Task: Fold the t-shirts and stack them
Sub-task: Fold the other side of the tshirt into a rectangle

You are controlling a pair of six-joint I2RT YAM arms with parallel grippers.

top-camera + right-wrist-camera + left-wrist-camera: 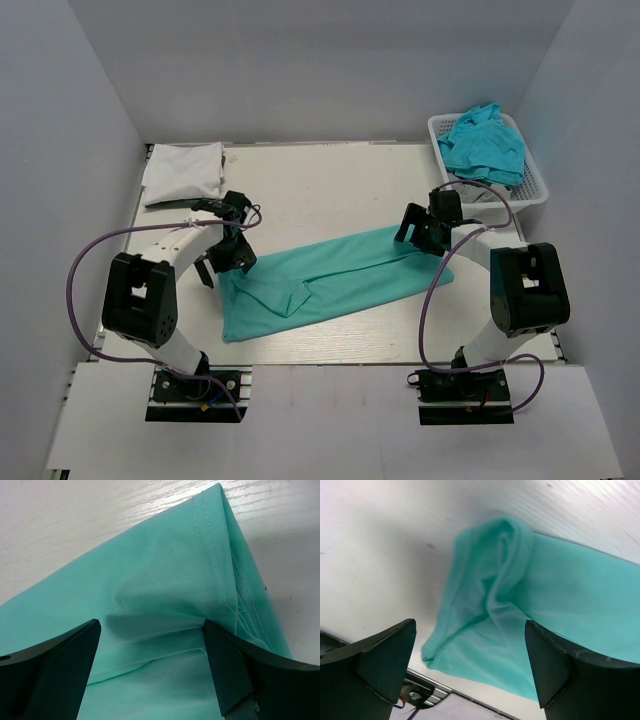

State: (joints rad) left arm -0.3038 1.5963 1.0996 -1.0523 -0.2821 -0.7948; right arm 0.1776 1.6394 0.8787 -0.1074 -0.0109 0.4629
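Observation:
A teal-green t-shirt [320,280] lies folded lengthwise into a long band across the table's middle, slanting up to the right. My left gripper [226,262] hovers open over its left end, where the cloth [490,625] is rumpled and a sleeve is folded in. My right gripper [420,235] stands open over the right end, its fingers straddling the hemmed cloth [150,620] without pinching it. A folded white t-shirt [182,170] lies at the back left. Turquoise-blue t-shirts [485,145] are heaped in the basket.
A white lattice basket [537,180] stands at the back right corner, with some grey cloth showing under the blue. White walls close in the table on three sides. Purple cables loop from both arms.

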